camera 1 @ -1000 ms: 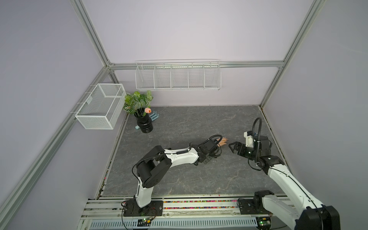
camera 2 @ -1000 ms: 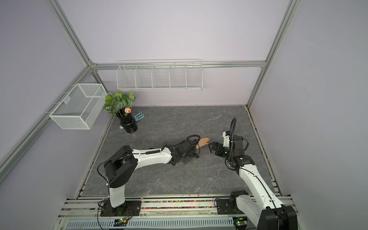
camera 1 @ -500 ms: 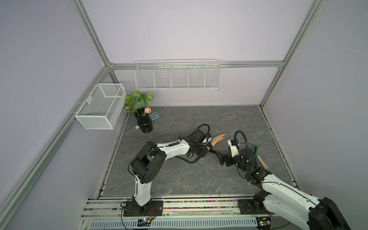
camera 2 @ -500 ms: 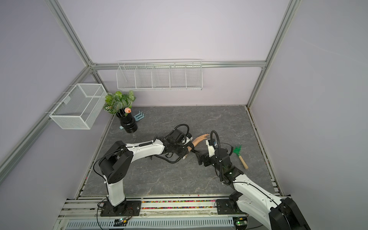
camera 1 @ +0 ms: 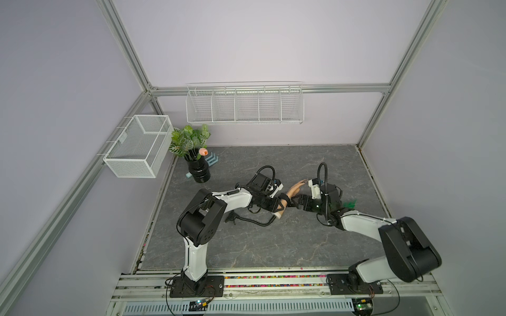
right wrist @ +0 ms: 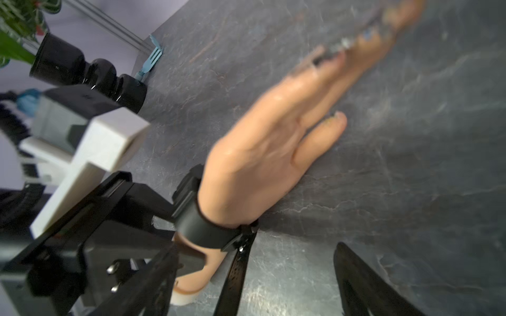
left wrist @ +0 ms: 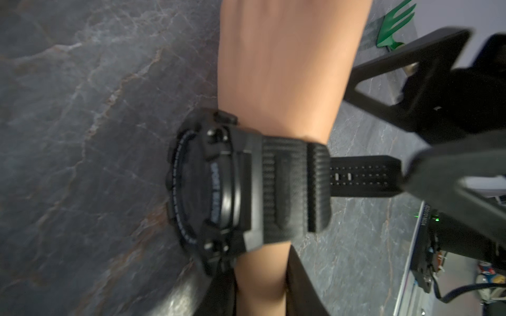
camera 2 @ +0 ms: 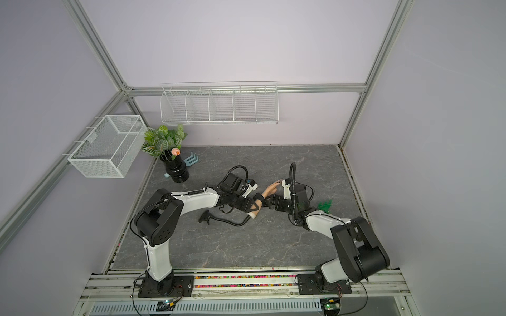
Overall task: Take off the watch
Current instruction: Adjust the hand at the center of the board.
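Two grippers meet at the skin-coloured mannequin hand (right wrist: pixel 260 153) on the grey marbled tabletop (camera 1: pixel 246 240): our left gripper (left wrist: pixel 260 273) clamps its forearm; our right gripper (camera 1: pixel 296 203) gapes around the loose strap tail of the chunky black wristwatch (left wrist: pixel 208 183) encircling the wrist.

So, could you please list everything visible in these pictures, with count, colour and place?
mannequin hand: 1, skin-coloured, mid-table
watch: 1, black, around its wrist, strap tail sticking out
gooseneck stem: 1, black, on table beside forearm
plant: 1, green with pink flower, far left corner
vase: 1, black, holding the plant
blue fork: 1, light blue, behind vase
green fork: 1, green, by right arm
wire basket: 1, white, left wall
wire shelf: 1, white, back wall
table: 1, grey marbled, work surface
left end effector: 1, black, shut on the forearm
right end effector: 1, black, open, near strap tail
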`<state>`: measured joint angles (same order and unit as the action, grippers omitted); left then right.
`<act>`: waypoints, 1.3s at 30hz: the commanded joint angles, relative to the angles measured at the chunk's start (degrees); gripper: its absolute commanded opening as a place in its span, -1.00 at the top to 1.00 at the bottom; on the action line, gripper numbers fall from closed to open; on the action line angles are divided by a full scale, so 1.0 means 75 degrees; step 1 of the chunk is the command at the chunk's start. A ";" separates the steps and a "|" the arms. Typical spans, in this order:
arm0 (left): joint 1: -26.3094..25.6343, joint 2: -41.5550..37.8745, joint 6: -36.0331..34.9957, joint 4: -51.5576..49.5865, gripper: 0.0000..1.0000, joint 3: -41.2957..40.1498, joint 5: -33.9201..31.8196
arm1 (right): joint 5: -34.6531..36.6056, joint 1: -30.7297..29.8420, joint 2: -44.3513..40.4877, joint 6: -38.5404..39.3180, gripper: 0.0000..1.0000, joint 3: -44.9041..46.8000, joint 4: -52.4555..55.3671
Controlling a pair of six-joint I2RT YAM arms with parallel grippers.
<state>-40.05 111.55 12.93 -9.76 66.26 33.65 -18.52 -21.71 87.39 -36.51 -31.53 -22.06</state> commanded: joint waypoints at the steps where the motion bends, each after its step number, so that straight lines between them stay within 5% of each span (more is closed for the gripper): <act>1: 0.0184 0.0255 0.1025 0.0962 0.93 -0.0278 0.1005 | -0.0804 -0.0128 0.0325 -0.1352 -0.76 0.0067 -0.0814; 5: 0.0391 0.0384 0.2334 0.2446 0.93 -0.0714 0.1415 | -0.0383 -0.0251 0.0162 -0.1182 -0.81 -0.0003 -0.0409; 12: 0.0493 0.0495 0.3884 0.4222 0.94 -0.1151 0.1867 | 0.0458 -0.0334 0.0045 -0.0975 -0.54 -0.0695 0.0978; 19: 0.0623 0.1191 0.7303 0.8046 0.96 -0.1836 0.2090 | 0.0899 -0.0547 -0.0334 -0.0518 -0.94 -0.1315 0.1841; 24: 0.0625 0.1428 0.8197 0.9222 0.86 -0.2385 0.1645 | 0.0952 -0.0562 -0.0532 -0.0465 -0.99 -0.1323 0.2130; 27: 0.0629 0.1340 0.8203 0.9411 0.58 -0.2694 0.1357 | 0.1051 -0.0564 -0.0539 -0.0402 -1.00 -0.1347 0.2339; 34: 0.0653 0.0671 0.7225 0.7821 -0.59 -0.2802 0.0942 | 0.1109 -0.0593 -0.0629 -0.0371 -0.97 -0.1297 0.2444; 39: 0.0803 0.0318 0.6754 0.7196 -1.00 -0.3070 0.0571 | 0.1248 -0.0586 -0.0790 -0.0294 -0.95 -0.1281 0.2578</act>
<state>-34.87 115.15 65.47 48.86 44.80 40.32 -10.55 -25.76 83.13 -39.83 -41.12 -3.88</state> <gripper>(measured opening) 0.990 0.976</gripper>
